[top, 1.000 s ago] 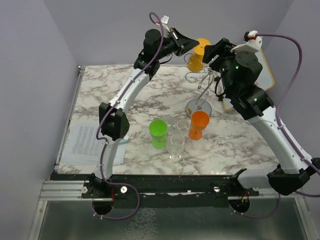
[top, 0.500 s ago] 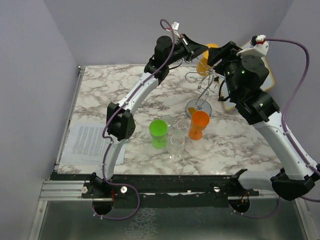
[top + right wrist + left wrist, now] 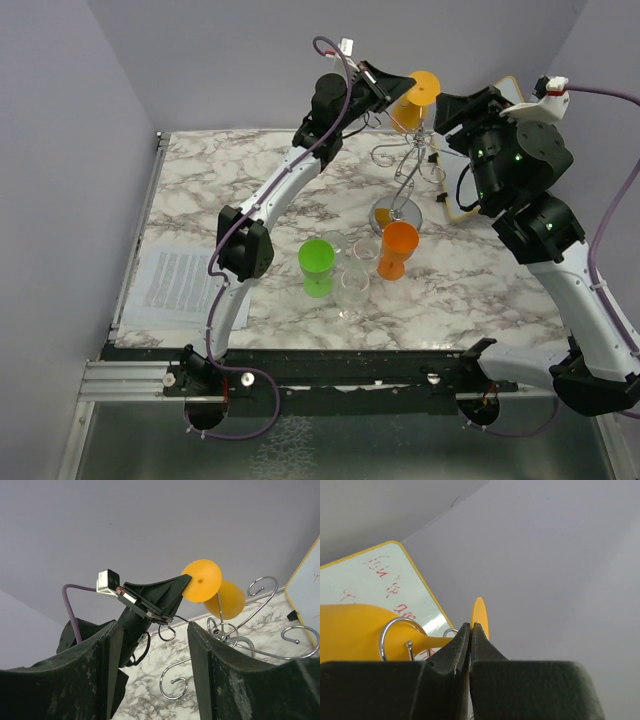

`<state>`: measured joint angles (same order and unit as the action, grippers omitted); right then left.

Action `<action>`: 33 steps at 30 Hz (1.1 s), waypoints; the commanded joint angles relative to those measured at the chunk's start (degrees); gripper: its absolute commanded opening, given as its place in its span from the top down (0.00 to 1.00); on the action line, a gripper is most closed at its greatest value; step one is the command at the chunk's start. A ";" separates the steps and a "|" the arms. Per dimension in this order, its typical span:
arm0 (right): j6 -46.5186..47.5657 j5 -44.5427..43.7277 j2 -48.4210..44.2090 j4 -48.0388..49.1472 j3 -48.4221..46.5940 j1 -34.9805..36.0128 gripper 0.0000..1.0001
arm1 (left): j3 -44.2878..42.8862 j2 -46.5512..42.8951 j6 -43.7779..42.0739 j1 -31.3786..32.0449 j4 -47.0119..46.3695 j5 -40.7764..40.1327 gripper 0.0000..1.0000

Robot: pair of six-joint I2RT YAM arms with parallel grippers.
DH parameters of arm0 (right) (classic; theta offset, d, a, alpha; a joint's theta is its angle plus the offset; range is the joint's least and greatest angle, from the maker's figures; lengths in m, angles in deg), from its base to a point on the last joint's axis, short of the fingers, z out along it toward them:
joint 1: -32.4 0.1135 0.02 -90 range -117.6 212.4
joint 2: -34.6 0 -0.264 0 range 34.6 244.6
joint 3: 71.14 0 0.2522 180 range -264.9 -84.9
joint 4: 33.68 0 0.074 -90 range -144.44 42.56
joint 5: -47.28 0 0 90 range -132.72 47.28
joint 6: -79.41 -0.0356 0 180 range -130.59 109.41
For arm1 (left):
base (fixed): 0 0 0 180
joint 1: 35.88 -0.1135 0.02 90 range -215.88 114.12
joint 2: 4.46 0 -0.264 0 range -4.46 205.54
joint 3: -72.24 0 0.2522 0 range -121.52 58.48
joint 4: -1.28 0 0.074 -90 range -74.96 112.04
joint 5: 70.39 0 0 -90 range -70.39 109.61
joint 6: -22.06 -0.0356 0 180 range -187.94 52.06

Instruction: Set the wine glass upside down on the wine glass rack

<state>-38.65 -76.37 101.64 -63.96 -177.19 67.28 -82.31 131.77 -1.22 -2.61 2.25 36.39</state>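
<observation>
My left gripper [image 3: 470, 630] is pinched tight, jaws together on the rim of the round foot of the yellow wine glass [image 3: 360, 630]. The glass hangs foot up and bowl down among the curled arms at the top of the wine glass rack [image 3: 404, 172], though I cannot tell whether its stem sits inside a curl. My right gripper [image 3: 152, 630] hangs just beside the rack, jaws wide apart, gripping and touching nothing.

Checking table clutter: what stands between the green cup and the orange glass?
Clear glasses stand between the green cup and the orange glass, as seen in the top external view.
</observation>
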 commanded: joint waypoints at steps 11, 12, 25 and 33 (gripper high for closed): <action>-0.04 2.38 -1.55 -1.44 1.33 0.22 0.41 | 0.04 -0.63 -3.38 1.62 -4.39 -11.30 1.00; 0.09 2.40 -1.60 -1.49 1.37 0.20 0.41 | 0.37 -0.97 -2.97 1.47 -3.35 -12.17 1.00; 1.54 2.10 -2.62 -0.66 2.46 0.22 0.41 | -1.11 -2.50 1.39 0.68 3.58 -13.27 1.00; 1.62 1.69 -2.62 -0.12 3.15 0.21 0.40 | 1.90 -6.61 0.32 -0.07 7.54 -13.37 1.00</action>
<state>-37.80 -74.78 99.66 -64.02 -174.63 67.28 -81.59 130.91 -0.70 -2.04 7.27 24.58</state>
